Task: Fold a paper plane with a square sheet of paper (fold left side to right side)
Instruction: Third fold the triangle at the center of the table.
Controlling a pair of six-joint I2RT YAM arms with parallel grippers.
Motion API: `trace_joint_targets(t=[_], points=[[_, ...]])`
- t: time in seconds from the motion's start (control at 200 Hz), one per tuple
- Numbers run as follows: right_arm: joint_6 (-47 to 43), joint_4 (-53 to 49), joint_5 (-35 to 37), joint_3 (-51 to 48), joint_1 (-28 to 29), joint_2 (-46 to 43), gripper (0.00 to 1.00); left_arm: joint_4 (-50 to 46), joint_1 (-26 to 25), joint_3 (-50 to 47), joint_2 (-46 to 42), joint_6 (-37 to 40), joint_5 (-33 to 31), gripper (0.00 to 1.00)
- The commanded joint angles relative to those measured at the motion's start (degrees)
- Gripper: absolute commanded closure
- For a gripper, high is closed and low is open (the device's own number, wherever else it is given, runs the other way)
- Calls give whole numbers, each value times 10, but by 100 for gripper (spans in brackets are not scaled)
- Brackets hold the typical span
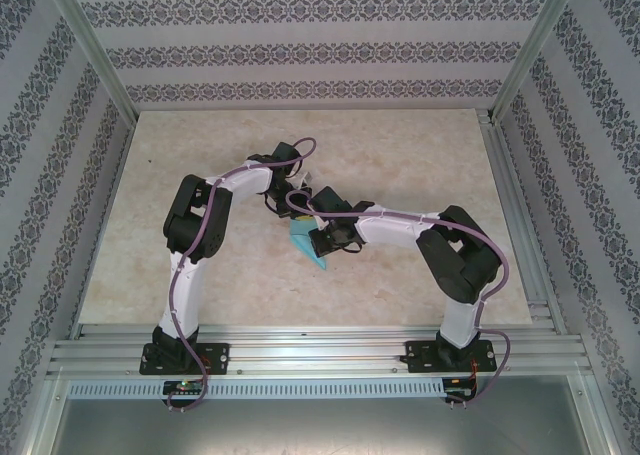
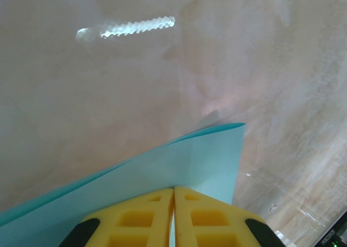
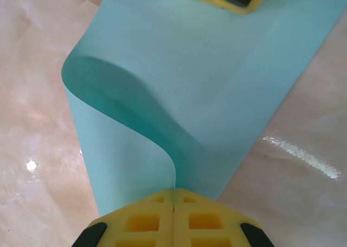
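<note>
As the left gripper [image 2: 173,191] presses it down and the right gripper [image 3: 173,192] clenches it, the thin light-blue square sheet of paper [image 3: 217,95] curls over. It looks matte.

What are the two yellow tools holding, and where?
The light-blue paper: the left tool only presses it down, the right tool pinches it at an edge, where it curls over.

Beige marbled table [image 1: 200,265], light-blue square sheet of paper [image 1: 308,247] near its middle
</note>
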Motion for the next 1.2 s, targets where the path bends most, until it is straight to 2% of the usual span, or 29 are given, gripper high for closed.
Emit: trace_joint_targets(t=[0.0, 1.194], points=[[10, 2, 7, -7, 8, -12, 100, -16, -15, -11, 38, 14, -40, 90], [12, -7, 25, 5, 7, 25, 100, -13, -16, -14, 39, 14, -39, 90]])
